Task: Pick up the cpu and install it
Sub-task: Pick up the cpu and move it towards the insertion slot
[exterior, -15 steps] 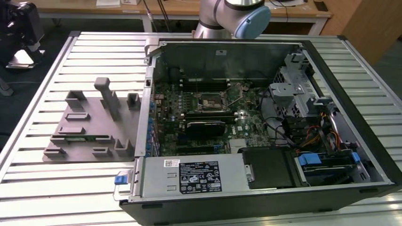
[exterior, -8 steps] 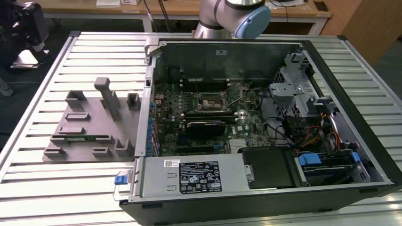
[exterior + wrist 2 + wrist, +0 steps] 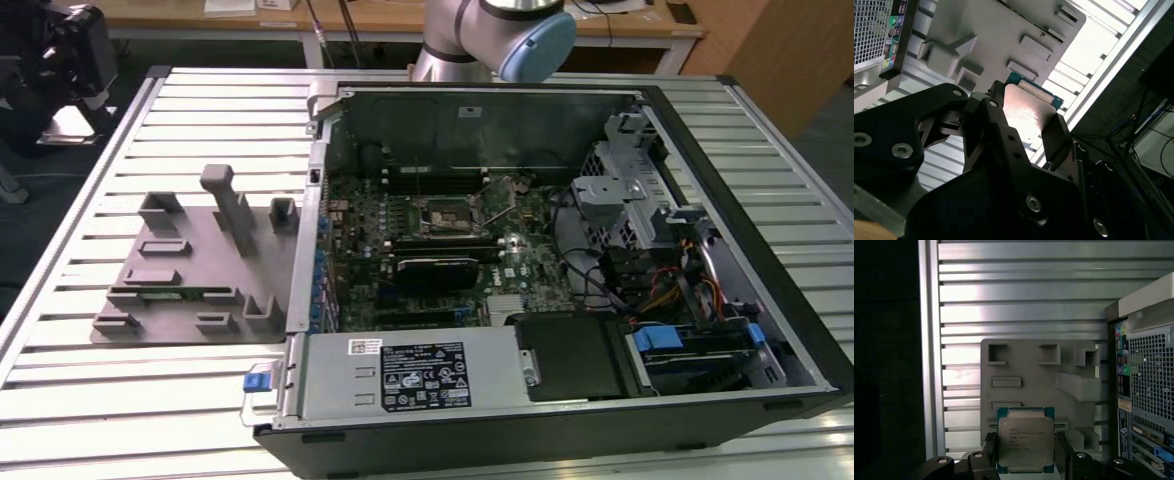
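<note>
In both wrist views my gripper [image 3: 1026, 452] is shut on the cpu [image 3: 1025, 437], a flat square chip with a silvery top plate and a green rim. One black finger [image 3: 990, 446] presses on each of two opposite edges. The second wrist view has the cpu [image 3: 1026, 112] tilted between the fingers [image 3: 1056, 135], held in the air above the grey holder tray [image 3: 1019, 357]. In the exterior view the tray [image 3: 187, 270] lies on the slatted table at the exterior view's left of the open computer case. The motherboard's cpu socket [image 3: 445, 212] sits in the middle of the case.
The open case [image 3: 561, 260] holds the motherboard, cables, drive cages and a power supply [image 3: 407, 375] along its near side. The arm's base [image 3: 501, 30] stands behind the case. The tray carries several raised posts [image 3: 227, 205]. The case's rear panel [image 3: 1146, 390] stands beside the tray.
</note>
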Action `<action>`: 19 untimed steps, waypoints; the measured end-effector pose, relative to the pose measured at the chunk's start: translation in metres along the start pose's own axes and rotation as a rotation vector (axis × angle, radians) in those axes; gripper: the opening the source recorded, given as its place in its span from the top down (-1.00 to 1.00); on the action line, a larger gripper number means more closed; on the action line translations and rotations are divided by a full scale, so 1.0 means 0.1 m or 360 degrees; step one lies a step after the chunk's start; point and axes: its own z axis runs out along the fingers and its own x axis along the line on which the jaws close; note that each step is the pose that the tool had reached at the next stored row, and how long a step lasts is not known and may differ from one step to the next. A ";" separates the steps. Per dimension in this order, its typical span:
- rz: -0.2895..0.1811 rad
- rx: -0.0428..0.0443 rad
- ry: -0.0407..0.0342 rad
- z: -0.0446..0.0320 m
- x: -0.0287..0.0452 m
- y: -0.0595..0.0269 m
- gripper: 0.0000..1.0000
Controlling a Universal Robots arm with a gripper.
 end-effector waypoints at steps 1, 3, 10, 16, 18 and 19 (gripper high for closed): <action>0.0000 0.0000 0.0000 0.001 -0.014 0.001 -0.08; 0.0000 0.0000 0.0000 0.002 -0.042 0.002 -0.08; 0.0000 0.0000 0.0000 0.005 -0.129 0.006 -0.08; 0.0000 0.0000 0.0000 0.007 -0.196 0.010 -0.08; 0.0000 0.0000 0.0000 0.008 -0.218 0.011 -0.08; 0.0000 0.0000 0.0000 0.008 -0.229 0.011 -0.08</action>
